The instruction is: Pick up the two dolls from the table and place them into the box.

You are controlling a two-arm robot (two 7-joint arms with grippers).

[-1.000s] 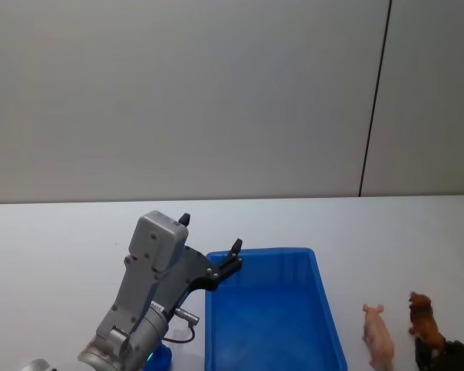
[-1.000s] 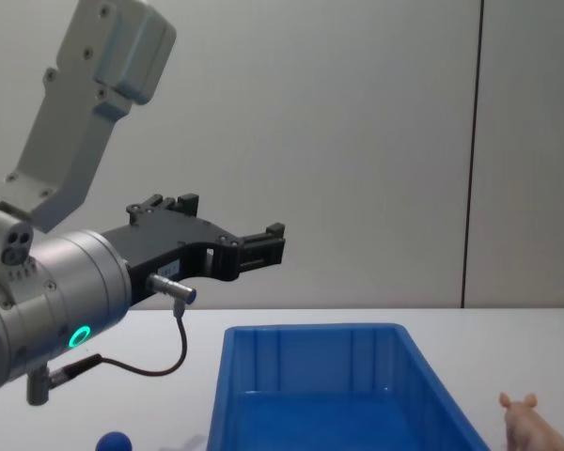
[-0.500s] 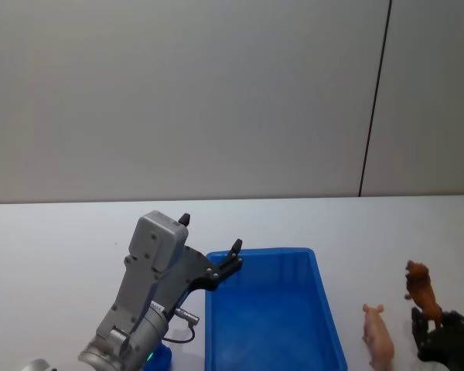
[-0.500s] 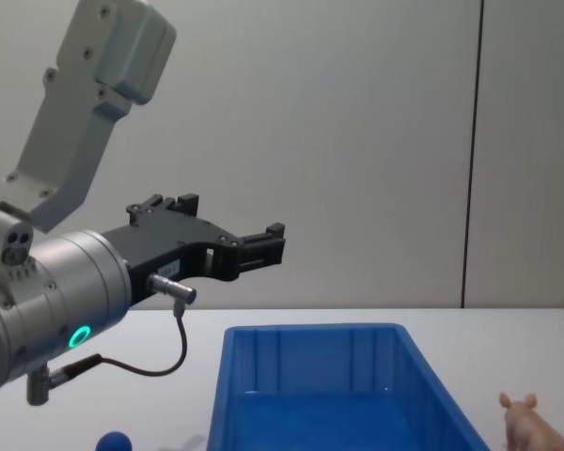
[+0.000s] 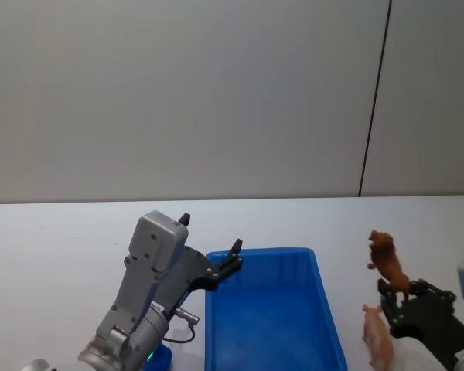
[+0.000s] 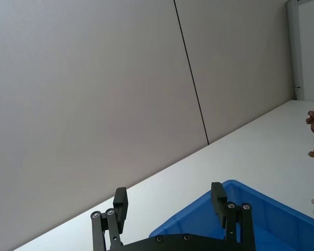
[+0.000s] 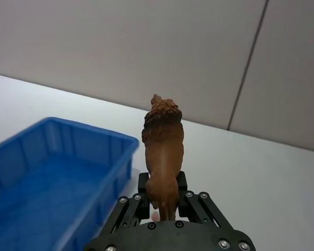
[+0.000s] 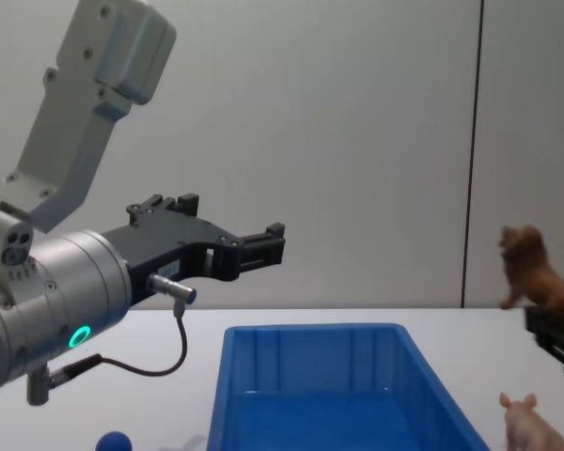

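Note:
My right gripper (image 5: pixel 403 297) is shut on the dark brown doll (image 5: pixel 387 260), held up in the air just right of the blue box (image 5: pixel 272 309). The right wrist view has the brown doll (image 7: pixel 163 149) standing up between the fingers (image 7: pixel 182 191), with the box (image 7: pixel 52 172) beyond it. From the chest the brown doll (image 8: pixel 538 272) hangs above the pale pink pig doll (image 8: pixel 531 423). The pig (image 5: pixel 377 334) stands on the white table (image 5: pixel 62 239) right of the box. My left gripper (image 5: pixel 210 243) hovers open over the box's far left corner, holding nothing.
A small blue ball (image 8: pixel 115 442) lies on the table left of the box (image 8: pixel 338 390). A grey wall with a dark vertical seam (image 5: pixel 373 100) stands behind the table. The box's inside is bare.
My right gripper has lifted the brown doll off the table and carried it up and left toward the box. The pig and the left arm have not moved.

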